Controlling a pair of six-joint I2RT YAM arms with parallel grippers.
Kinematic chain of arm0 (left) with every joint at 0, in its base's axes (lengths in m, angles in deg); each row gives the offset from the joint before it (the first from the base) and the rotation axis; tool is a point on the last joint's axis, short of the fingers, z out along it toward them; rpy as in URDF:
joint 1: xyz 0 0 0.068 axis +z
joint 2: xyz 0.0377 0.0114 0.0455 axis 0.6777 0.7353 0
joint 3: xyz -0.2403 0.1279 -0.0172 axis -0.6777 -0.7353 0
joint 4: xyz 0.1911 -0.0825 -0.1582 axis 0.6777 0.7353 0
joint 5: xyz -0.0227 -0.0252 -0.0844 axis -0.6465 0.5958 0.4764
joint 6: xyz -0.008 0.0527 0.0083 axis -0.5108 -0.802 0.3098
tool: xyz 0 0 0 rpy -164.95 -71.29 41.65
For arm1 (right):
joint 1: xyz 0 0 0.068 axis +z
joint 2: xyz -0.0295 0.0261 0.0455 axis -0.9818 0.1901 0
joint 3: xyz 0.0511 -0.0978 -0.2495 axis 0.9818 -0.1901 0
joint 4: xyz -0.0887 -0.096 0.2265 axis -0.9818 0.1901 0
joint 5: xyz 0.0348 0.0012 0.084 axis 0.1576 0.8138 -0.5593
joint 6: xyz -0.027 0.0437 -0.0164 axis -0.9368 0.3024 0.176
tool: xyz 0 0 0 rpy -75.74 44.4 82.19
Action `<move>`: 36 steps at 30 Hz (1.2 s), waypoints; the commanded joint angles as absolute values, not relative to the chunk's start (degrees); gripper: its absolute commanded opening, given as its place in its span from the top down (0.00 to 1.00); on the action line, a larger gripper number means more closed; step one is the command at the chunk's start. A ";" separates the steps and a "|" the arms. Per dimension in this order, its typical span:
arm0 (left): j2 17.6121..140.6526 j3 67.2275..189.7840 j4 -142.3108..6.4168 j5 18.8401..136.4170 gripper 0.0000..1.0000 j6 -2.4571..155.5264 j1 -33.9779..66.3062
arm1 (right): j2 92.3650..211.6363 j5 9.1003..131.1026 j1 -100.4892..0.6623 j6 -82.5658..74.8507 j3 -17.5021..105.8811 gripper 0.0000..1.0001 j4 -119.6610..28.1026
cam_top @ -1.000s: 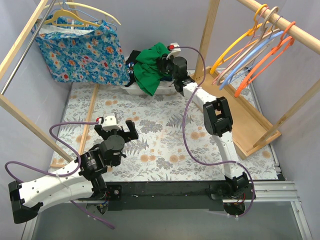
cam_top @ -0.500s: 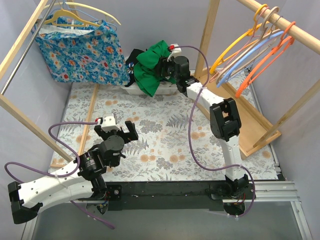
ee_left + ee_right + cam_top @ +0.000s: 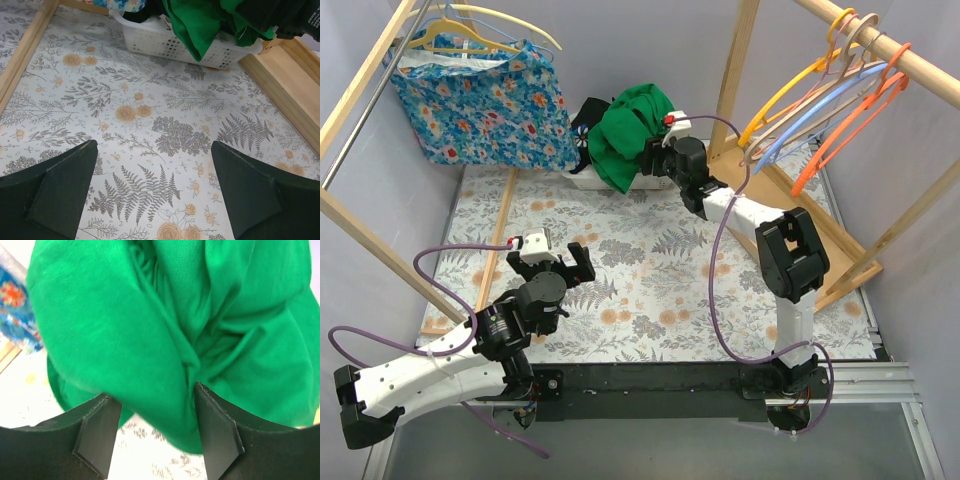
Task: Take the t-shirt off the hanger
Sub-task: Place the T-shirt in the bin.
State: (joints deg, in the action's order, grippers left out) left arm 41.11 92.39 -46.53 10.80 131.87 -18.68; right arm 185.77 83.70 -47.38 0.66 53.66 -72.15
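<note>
Observe that the green t-shirt (image 3: pixel 625 125) lies bunched at the far middle of the worktop (image 3: pixel 650 290), heaped over the rim of the white basket (image 3: pixel 165 45) with one fold hanging down the basket's near wall. No hanger shows within its folds, so judge the shirt to be already free, and the step in hand to be setting it into the basket. The right arm reaches to the far side and places the right end effector (image 3: pixel 152 395) directly against the right flank of the bundle. In the right wrist view its two fingers stand well apart, with green cloth bulging across the gap; nothing shows them pinching the fabric. The left end effector (image 3: pixel 154 147) hangs above the near left part of the worktop, spread wide and carrying nothing, and is well apart from the basket. A floral garment (image 3: pixel 480 100) hangs on a yellow hanger (image 3: pixel 490 25) at the far left, and a row of bare coloured hangers (image 3: pixel 830 100) hangs on the rail at the far right; neither arm touches them. For the next move, back the right end effector away from the bundle toward the near side, keeping its fingers apart so that no fold is dragged out with it. Check that the hanging fold does not snag a finger, since a snag is likely to pull the shirt over the basket's rim.
</note>
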 commanded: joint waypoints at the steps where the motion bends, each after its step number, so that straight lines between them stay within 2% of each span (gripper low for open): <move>1: 40.64 93.51 -45.98 10.92 0.02 132.72 -18.77 | 179.92 84.77 -47.05 -0.48 49.51 0.33 -79.33; 12: 40.90 93.43 -45.80 11.10 0.02 132.98 -18.77 | 174.46 84.95 -46.43 -3.73 46.17 0.32 -78.98; 17: 41.17 93.43 -45.80 11.36 0.02 133.07 -18.77 | 174.01 87.67 -46.26 -4.34 46.59 0.37 -81.36; 26: 41.34 93.69 -45.80 11.54 0.02 133.16 -18.77 | 193.42 98.40 -46.35 -7.85 76.01 0.42 -63.52; 29: 41.69 93.78 -45.80 11.19 0.02 132.90 -18.77 | 199.31 93.93 -47.13 -7.86 84.00 0.42 -60.62; 33: 42.05 93.78 -45.80 10.83 0.02 132.98 -18.77 | 208.54 78.14 -49.59 -3.21 95.87 0.41 -52.19; 36: 42.40 93.69 -45.98 10.74 0.02 132.81 -18.77 | 215.39 71.87 -50.04 -0.92 99.85 0.40 -47.97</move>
